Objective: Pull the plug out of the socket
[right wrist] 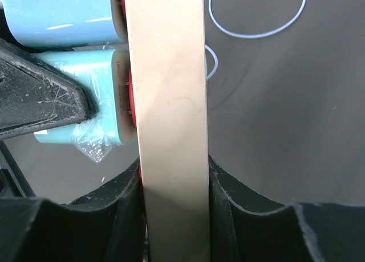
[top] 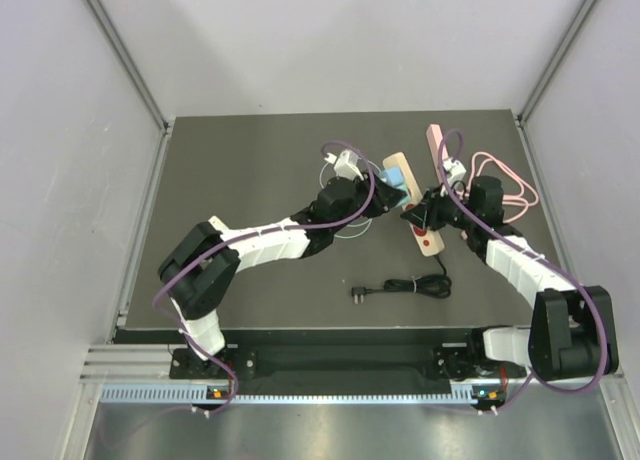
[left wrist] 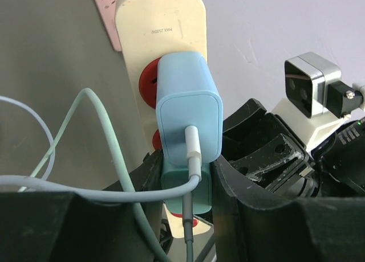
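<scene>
The teal plug (left wrist: 201, 202) sits in the power strip (left wrist: 159, 28).
The left gripper (left wrist: 183, 189) clamps it, blue charger (left wrist: 188, 102) at its twelve o'clock; the right gripper (right wrist: 173, 196) clamps the strip.

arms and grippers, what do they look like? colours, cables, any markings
Both the left arm and right arm have white link shells with black joints; a purple cable loops along each. The fingers are matte black, wedge-shaped and scuffed whitish. No markings are legible.
</scene>
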`<action>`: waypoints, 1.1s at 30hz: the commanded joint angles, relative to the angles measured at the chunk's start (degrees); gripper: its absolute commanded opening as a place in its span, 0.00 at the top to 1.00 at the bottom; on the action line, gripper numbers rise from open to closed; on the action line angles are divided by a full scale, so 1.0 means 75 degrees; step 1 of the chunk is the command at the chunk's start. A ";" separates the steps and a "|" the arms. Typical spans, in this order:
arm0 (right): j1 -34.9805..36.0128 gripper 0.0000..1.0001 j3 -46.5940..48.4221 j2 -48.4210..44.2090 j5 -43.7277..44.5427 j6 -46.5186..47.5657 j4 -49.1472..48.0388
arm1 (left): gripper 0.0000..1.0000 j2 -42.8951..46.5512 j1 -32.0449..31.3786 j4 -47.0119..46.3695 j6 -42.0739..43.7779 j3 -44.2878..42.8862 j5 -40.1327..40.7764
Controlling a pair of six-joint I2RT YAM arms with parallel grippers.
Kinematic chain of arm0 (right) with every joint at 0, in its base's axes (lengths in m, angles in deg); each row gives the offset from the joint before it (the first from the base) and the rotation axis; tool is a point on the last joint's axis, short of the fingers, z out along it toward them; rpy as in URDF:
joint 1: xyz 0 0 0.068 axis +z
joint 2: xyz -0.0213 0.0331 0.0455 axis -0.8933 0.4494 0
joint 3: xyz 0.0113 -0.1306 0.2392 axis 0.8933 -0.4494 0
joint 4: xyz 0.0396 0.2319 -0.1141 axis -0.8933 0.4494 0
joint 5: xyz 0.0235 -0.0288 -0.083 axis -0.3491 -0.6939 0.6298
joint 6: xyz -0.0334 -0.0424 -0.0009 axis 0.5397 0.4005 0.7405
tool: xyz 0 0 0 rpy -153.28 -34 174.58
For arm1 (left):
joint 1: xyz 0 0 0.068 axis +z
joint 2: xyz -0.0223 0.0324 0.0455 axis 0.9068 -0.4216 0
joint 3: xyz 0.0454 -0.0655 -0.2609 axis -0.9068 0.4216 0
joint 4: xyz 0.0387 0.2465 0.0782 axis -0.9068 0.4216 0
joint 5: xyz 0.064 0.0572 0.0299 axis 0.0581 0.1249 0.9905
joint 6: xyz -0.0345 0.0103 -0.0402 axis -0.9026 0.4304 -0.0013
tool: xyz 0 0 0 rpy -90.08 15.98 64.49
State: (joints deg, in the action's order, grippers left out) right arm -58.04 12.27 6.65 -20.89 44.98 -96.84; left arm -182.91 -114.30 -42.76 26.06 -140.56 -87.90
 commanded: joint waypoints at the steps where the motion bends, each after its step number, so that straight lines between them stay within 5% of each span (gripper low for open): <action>1: -0.0502 1.00 0.0136 -0.0153 0.2247 -0.0444 -0.0875 | 1.00 0.0622 -0.0068 0.1582 -0.0435 -0.0127 0.0146; 13: -0.0467 1.00 0.0183 -0.0188 0.2764 -0.0128 -0.0734 | 1.00 0.0468 -0.0291 0.3967 -0.0144 -0.1558 0.0650; 18: -0.0467 1.00 0.0147 -0.0200 0.2494 -0.0082 -0.0828 | 1.00 0.1030 -0.0221 0.3418 0.0639 -0.0845 0.0394; 24: -0.0548 1.00 0.0124 -0.0176 0.1944 0.0001 -0.0910 | 1.00 0.2166 0.0458 0.0957 0.0842 0.0772 -0.1997; 33: -0.0619 1.00 0.0077 -0.0165 0.1720 0.0001 -0.0992 | 1.00 0.3842 0.1910 0.1576 0.1098 0.1851 -0.2655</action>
State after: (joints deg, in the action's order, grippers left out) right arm -62.00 11.66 6.56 -6.23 44.04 -97.13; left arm -159.98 -102.52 -28.20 32.11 -128.08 -104.49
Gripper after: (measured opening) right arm 0.359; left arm 0.384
